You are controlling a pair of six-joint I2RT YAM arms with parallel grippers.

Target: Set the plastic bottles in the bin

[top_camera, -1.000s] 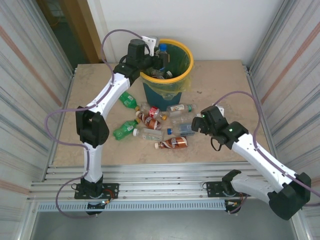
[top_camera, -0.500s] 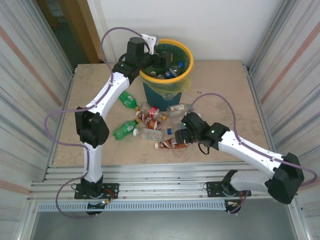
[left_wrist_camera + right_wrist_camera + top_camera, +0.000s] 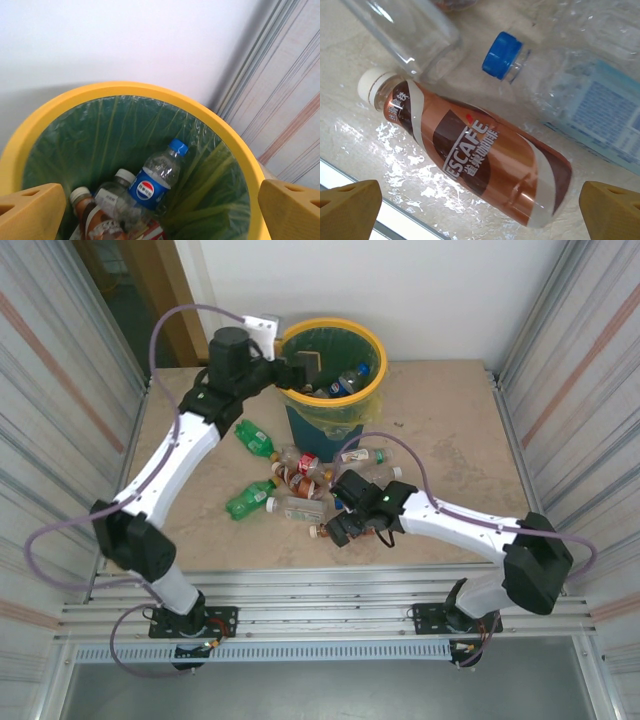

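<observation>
Tabletop (image 3: pixel 450 420) of pale stone finish, seen from above, with two white robot arms bolted at its near edge.

At far left, the left arm (image 3: pixel 165 465) stretches away toward the back of the table. Just right of it lie two green bottles on their sides: the far green bottle (image 3: pixel 257 440) near the foot of the bin, and the near green bottle (image 3: pixel 247 503) closer to the arms.

The left gripper (image 3: pixel 300 367) hangs at the left rim of the bin (image 3: pixel 372 340), a round dark tub with a wide yellow rim and a green liner, standing at the back centre of the table. From the wrist, its yellow fingers (image 3: pixel 30 210) are spread wide with nothing between them. Inside the bin rest a blue-labelled bottle (image 3: pixel 157 180) with a blue cap, a clear bottle (image 3: pixel 117 192) with a white cap and a brown bottle (image 3: pixel 95 222).

In front of the bin, a cluster of bottles (image 3: pixel 300 478) lies scattered on the table. The right gripper (image 3: pixel 338 527) sits over the cluster's near edge, its fingers (image 3: pixel 350 205) spread wide to either side of a brown coffee bottle (image 3: pixel 485 165) lying flat, its white cap toward the upper left of the wrist view. Whether they touch it, I cannot tell. Just beyond lies a blue-capped water bottle (image 3: pixel 590 107). The right arm (image 3: pixel 460 525) runs off to the right.
</observation>
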